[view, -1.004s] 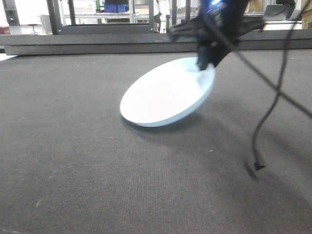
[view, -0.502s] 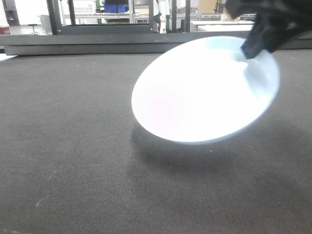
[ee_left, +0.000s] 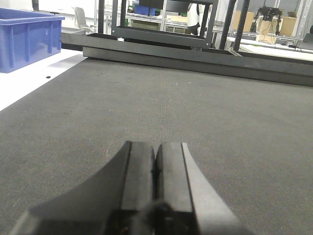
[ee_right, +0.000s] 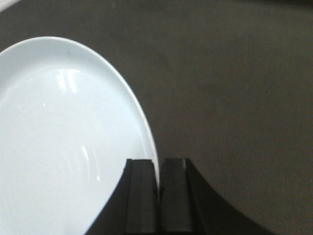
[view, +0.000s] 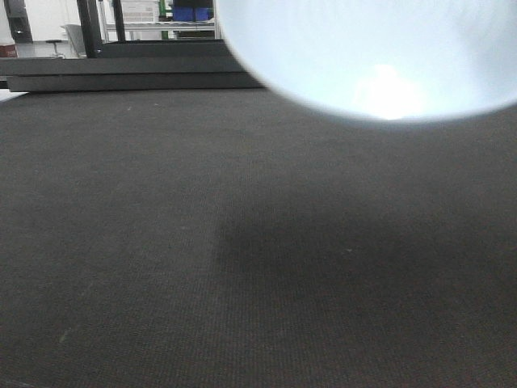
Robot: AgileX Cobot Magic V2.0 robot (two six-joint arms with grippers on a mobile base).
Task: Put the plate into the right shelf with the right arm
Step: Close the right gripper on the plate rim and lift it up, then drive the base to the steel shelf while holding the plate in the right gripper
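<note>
The plate (view: 363, 48) hangs high and close to the front camera, its pale bluish underside filling the top right of that view. In the right wrist view the plate (ee_right: 63, 147) shows its smooth white top, and my right gripper (ee_right: 157, 169) is shut on its rim, one finger on each face. The plate's shadow lies on the dark mat (view: 161, 242) below. My left gripper (ee_left: 156, 152) is shut with nothing in it, low over the mat. The right shelf is out of view.
A low dark platform (view: 121, 77) runs along the far edge of the mat. A blue plastic bin (ee_left: 24, 36) stands on a white surface at the left. Far behind stands a rack with blue bins (view: 192, 12).
The plate has been lifted off the mat and carried up and toward the camera. It now blocks the right arm from the front view.
</note>
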